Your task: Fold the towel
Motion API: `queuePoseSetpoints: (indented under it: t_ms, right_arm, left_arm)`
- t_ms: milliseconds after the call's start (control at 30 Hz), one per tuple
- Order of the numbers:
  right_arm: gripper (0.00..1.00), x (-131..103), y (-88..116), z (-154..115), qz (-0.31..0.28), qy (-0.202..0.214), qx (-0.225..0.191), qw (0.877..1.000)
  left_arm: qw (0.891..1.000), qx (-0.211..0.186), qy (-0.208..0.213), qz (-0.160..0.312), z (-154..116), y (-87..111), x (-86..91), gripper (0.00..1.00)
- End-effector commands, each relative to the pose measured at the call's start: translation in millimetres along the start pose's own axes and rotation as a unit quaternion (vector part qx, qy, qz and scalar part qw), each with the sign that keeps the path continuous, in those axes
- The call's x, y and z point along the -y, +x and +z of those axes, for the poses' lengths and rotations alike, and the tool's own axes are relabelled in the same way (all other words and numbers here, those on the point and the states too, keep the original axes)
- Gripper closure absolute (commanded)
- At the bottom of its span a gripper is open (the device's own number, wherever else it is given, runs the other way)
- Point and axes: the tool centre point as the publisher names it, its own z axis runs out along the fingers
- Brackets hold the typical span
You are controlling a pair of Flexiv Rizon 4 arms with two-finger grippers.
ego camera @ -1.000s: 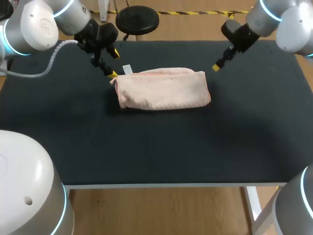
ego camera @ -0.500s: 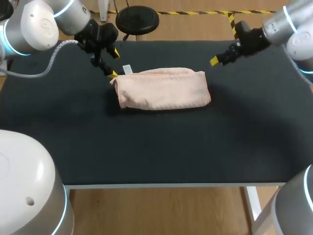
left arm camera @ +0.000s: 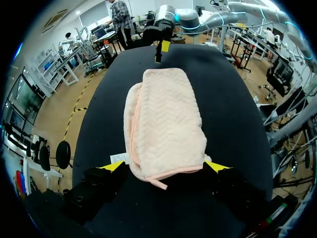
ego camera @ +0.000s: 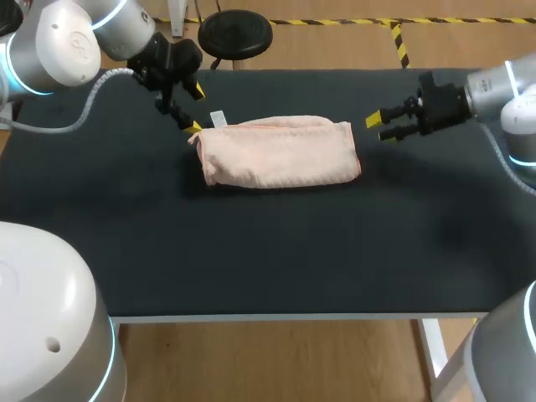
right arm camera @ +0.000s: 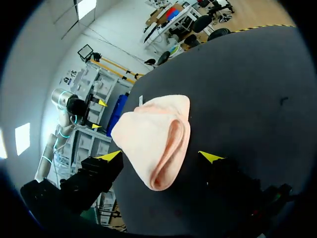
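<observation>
- On the table (ego camera: 251, 260): pink towel (ego camera: 280, 152), folded into a long bundle, lying flat toward the far side.
- Small white tag (ego camera: 218, 118) poking out at the towel's left far corner.
- Over to the left gripper (ego camera: 196, 110): spread wide, gripping nothing, parked right at the towel's left end, lower tip just beside the corner with the tag.
- From the left wrist: left gripper (left arm camera: 164, 166) straddling the near end of the towel (left arm camera: 166, 119), one yellow tip off each corner, tag (left arm camera: 118, 157) just beside one finger; contact with the cloth impossible to tell.
- Now the right gripper (ego camera: 378, 128): open as well, empty, lying level and pointing at the towel's right end, near it but apart.
- From the right wrist: right gripper (right arm camera: 160, 156) splayed wide, rolled end of the towel (right arm camera: 153, 139) just ahead of the fingers, left gripper (right arm camera: 98, 114) beyond the far end.
</observation>
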Motion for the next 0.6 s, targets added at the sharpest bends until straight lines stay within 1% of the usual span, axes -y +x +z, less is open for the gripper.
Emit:
queuePoseSetpoints:
  t_ms: [33, 200, 367, 467, 600]
  right_arm:
    - [0.0, -0.2, -3.5, 3.2, 0.004, 0.008, 0.011, 1.0]
    - [0.0, -0.3, -6.8, 9.9, 0.009, 0.027, 0.012, 1.0]
    - [0.0, -2.9, -12.4, 19.2, 0.035, 0.045, 0.002, 0.998]
    - [0.0, -0.8, -19.4, 27.2, 0.054, 0.058, -0.001, 0.997]
    - [0.0, 3.6, -20.5, 34.7, 0.062, 0.069, -0.005, 0.996]
  left_arm:
    - [1.0, 0.0, 0.002, 0.001, 0.5, -0.3, -0.9, 0.0]
    - [1.0, 0.0, 0.002, 0.001, 0.5, -0.3, -0.9, 0.0]
    - [1.0, 0.0, 0.002, 0.001, 0.5, -0.3, -0.9, 0.0]
    - [1.0, 0.0, 0.002, 0.001, 0.5, -0.3, -0.9, 0.0]
    - [1.0, 0.0, 0.002, 0.001, 0.5, -0.3, -0.9, 0.0]
